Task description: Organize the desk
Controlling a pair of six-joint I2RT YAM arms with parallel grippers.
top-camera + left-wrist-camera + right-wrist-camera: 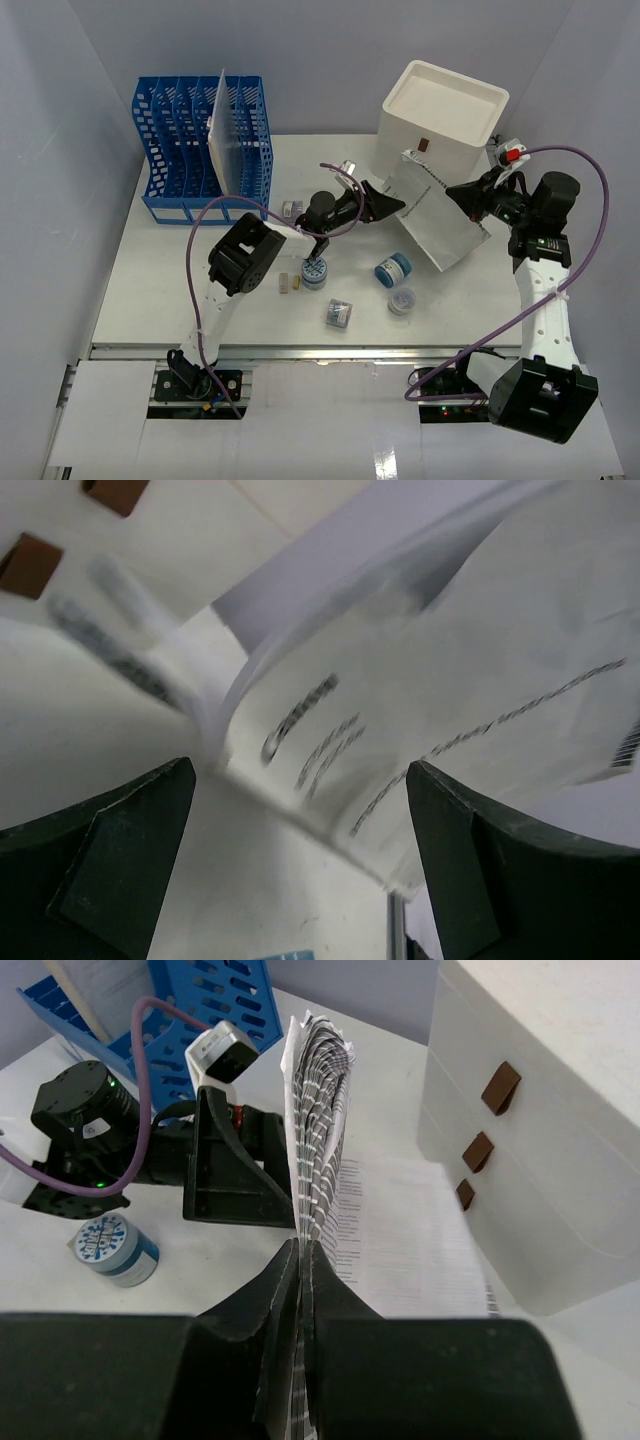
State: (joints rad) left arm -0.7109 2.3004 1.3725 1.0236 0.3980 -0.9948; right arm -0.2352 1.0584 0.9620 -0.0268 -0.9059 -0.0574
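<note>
Top external: fixed high above and behind both arm bases, facing down and forward, far enough to take in the whole desk (160, 280); left wrist: mounted behind the left gripper (300, 775), facing out between its wide-spread fingers, very near the printed paper (450, 680) just ahead of the tips, blurred by closeness; right wrist: mounted behind the right gripper (303, 1255), facing along its jaws pinched on that paper, close in, left gripper just beyond the tips; shared across all three: paper and white drawer box (440, 110).
</note>
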